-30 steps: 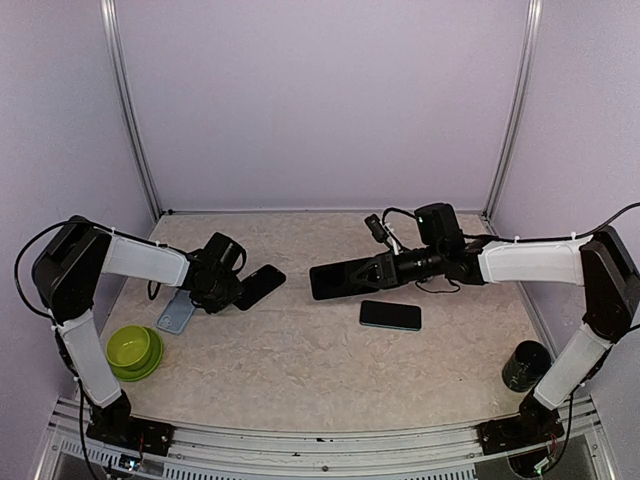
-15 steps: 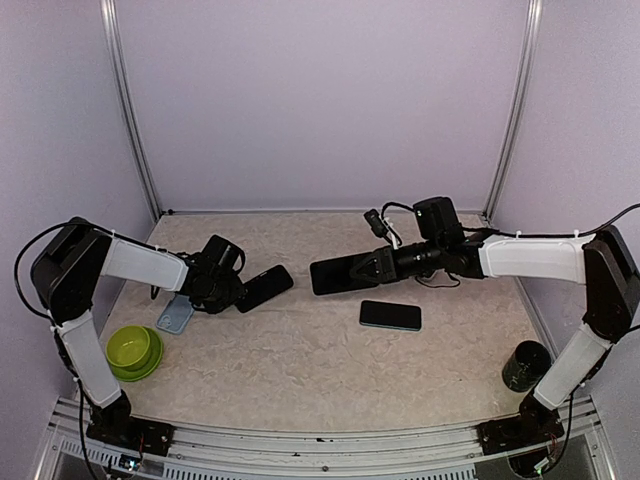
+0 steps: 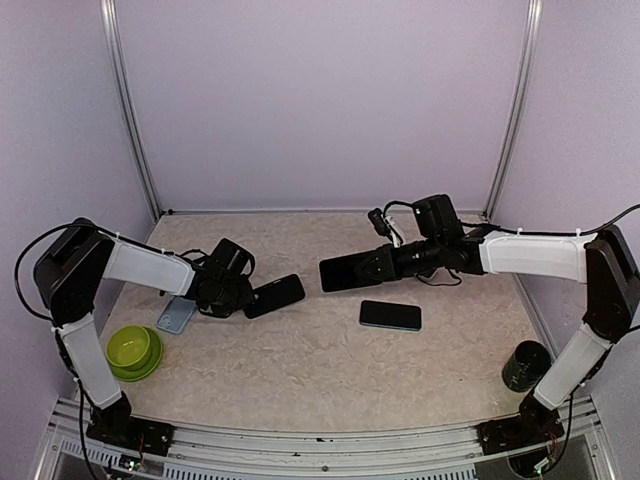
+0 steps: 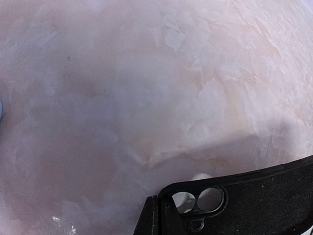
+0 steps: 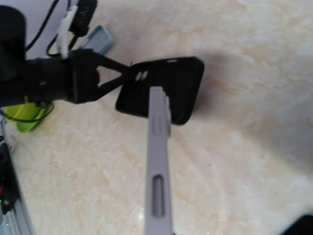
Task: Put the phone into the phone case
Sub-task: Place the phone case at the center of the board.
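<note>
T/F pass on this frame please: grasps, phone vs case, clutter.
1. The left gripper grips the black case. True.
2. The phone in the right gripper sits inside that case. False: the two are apart, with a gap between them.
3. A second phone lies flat on the table. True.
4. The green bowl is by the right arm's base. False: it is by the left arm's base; a dark cup is by the right's.
5. The blue case is in a gripper. False: it lies on the table beside the left arm.
</note>
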`<state>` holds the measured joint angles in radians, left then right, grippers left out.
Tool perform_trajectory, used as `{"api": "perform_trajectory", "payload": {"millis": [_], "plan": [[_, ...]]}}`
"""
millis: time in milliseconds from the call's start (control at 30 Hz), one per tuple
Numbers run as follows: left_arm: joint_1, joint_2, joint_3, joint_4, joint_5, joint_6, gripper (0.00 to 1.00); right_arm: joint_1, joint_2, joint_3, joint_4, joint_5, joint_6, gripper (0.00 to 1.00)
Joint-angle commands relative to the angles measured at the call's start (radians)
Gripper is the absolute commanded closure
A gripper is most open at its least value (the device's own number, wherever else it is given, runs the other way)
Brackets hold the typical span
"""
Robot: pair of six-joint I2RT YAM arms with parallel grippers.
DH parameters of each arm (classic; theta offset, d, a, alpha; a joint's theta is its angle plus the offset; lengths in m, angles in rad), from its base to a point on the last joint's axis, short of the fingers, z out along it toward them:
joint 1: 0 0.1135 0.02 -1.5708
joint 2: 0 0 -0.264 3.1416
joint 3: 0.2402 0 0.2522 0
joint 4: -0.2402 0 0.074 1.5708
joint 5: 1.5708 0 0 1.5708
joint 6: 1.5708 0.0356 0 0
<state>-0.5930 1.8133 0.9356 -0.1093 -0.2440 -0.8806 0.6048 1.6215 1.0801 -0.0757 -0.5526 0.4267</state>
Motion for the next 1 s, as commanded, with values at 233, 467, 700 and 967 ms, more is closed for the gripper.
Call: {"api": "perform_trajectory", "payload": {"millis": [233, 467, 700, 967], "plan": [[-0.068, 0.033, 0.042, -0.048, 0.020, 0.051, 1.00, -0.009, -0.022, 0.026, -0.017, 0.063, 0.012, 1.00], [-0.102, 0.038, 0.063, -0.058, 0.006, 0.071, 1.00, -0.008, 0.036, 0.068, -0.058, 0.033, 0.068, 1.00], [-0.133, 0.045, 0.087, -0.048, 0.011, 0.075, 1.00, -0.008, 0.011, 0.061, -0.073, 0.092, 0.147, 1.00], [-0.175, 0.072, 0.131, -0.028, 0.028, 0.087, 1.00, -0.008, 0.044, 0.096, -0.110, 0.040, 0.160, 1.00]]}}
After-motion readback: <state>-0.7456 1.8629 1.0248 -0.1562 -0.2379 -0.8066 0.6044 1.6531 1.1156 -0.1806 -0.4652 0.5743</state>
